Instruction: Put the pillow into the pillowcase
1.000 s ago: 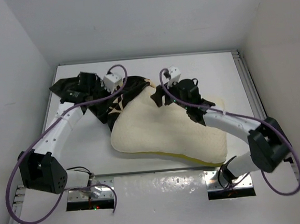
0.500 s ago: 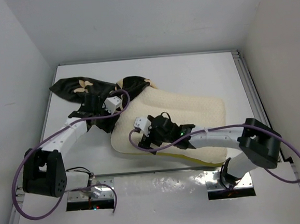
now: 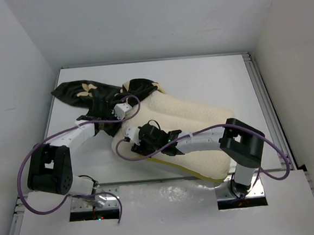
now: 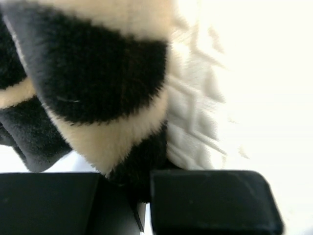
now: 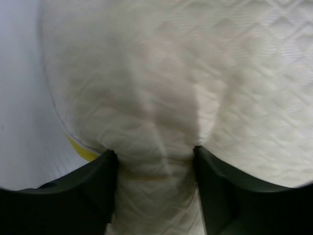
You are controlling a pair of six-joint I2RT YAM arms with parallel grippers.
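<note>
You look down into a box of plain white walls [image 3: 138, 21] that closes three sides. Its floor is a white table [image 3: 208, 75], with a metal rail [image 3: 262, 104] along the right edge and a glossy strip at the near edge where the two arms are bolted.

The pillow [image 3: 200, 119] is the biggest thing on the table. It lies across the middle, slanting from far left to near right, and a yellow edge shows on its near side. The case [image 3: 76, 94], black with tan motifs, lies crumpled at the far left, and its right end touches the pillow's far left corner.

The right arm reaches across the pillow to its near left edge. There the right pincer [image 5: 155, 166] has a thick fold of the pillow pressed between its fingers, which stand rather wide. The left pincer [image 4: 142, 196] is closed on a piece of the case, just beside the pillow. Purple cables [image 3: 24, 160] loop from both arms.
</note>
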